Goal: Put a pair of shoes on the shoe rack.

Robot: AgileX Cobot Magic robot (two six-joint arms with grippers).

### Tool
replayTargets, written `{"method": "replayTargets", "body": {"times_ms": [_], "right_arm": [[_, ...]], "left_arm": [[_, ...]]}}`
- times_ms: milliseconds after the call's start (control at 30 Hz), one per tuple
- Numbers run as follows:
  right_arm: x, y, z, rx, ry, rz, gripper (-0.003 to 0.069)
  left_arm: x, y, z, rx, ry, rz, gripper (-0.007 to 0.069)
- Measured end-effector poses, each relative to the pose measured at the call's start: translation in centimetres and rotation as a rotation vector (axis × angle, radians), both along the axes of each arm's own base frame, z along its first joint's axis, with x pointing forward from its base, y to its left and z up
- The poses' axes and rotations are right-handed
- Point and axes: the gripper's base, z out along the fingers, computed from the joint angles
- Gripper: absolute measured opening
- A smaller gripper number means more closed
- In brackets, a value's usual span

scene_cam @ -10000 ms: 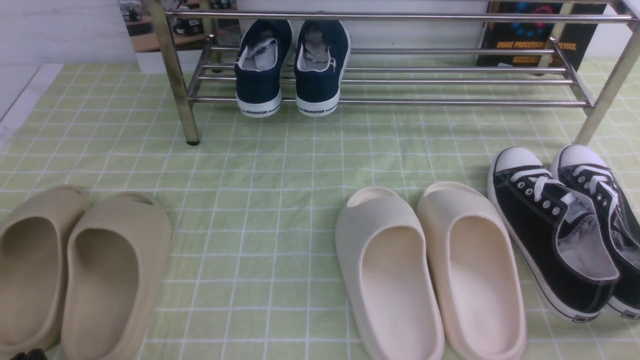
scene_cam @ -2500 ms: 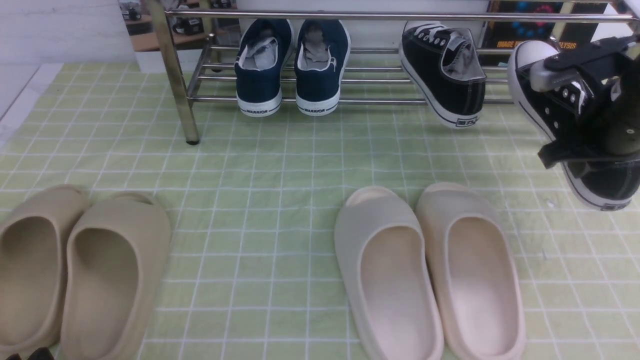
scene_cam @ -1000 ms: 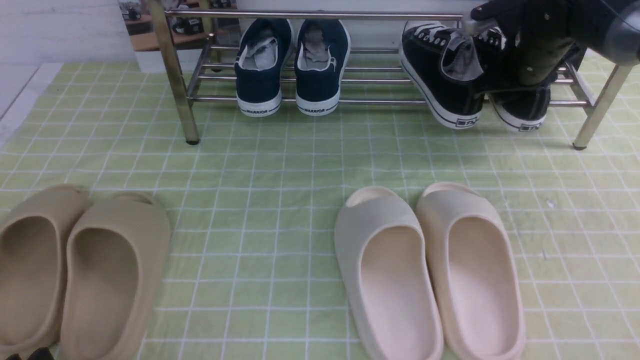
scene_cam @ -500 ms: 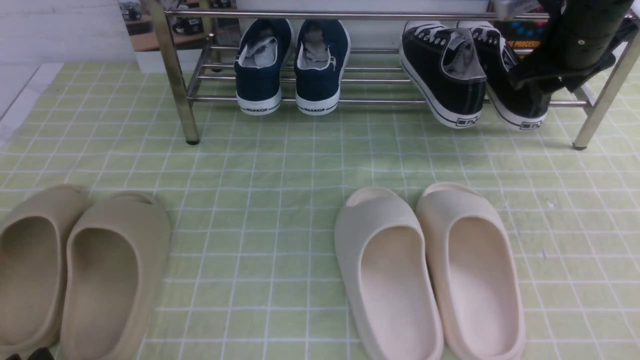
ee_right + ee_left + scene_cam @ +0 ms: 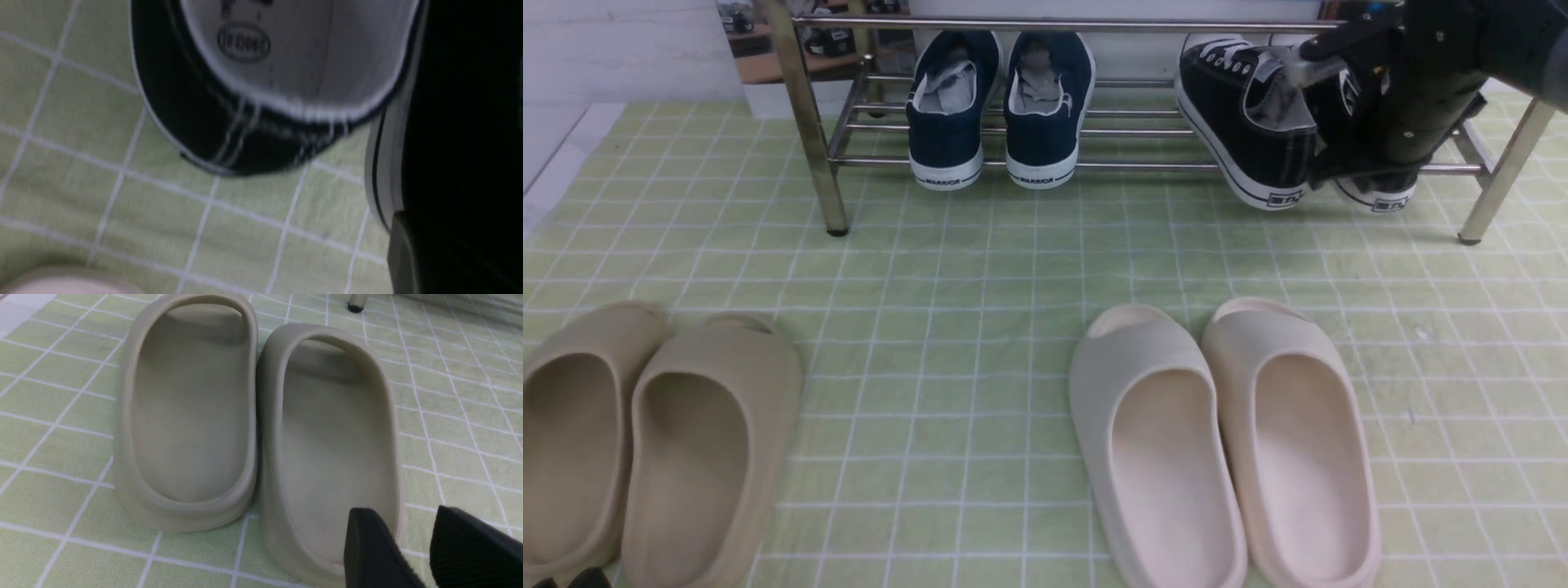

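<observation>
Sneakers first: the two black canvas sneakers (image 5: 1258,122) sit on the lower bars of the steel shoe rack (image 5: 1054,24), toward its right end. Their toes point to the rear and their heels hang over the front bar, both skewed a little to the left. The right one shows only its white-soled heel and parts of its upper, because the right arm covers the rest.

The right gripper (image 5: 1372,135) hangs just over that shoe with its jaws closed. Whether it touches the shoe cannot be told (the right wrist view is blurred and mostly dark).

The navy WARRIOR sneakers (image 5: 1001,106) stand on the same bars further left, well apart from the black pair.

On the checked green cloth (image 5: 980,269), the cream slides (image 5: 1225,441) lie side by side in front of the rack. The tan slides (image 5: 645,441) lie at the near left. The left gripper (image 5: 402,522) hovers over the heel end of one tan slide, its fingers spread with nothing between them.
</observation>
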Motion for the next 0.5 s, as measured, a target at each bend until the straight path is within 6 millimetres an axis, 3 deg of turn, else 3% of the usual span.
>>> {"method": "replayTargets", "body": {"times_ms": [100, 267, 367, 500], "right_arm": [[0.8, 0.3, 0.5, 0.023, -0.099, 0.018, -0.0005], [0.8, 0.3, 0.5, 0.038, -0.11, 0.011, -0.0005], [-0.1, 0.3, 0.8, 0.053, -0.034, -0.016, -0.0005], [-2.3, -0.4, 3.4, 0.043, 0.042, -0.046, -0.0005]], "left_arm": [[0.0, 0.0, 0.0, 0.0, 0.0, 0.0, 0.0238], [0.0, 0.0, 0.0, 0.0, 0.0, 0.0, 0.0238], [0.0, 0.0, 0.0, 0.0, 0.0, 0.0, 0.0238], [0.0, 0.0, 0.0, 0.0, 0.0, 0.0, 0.0238]]}}
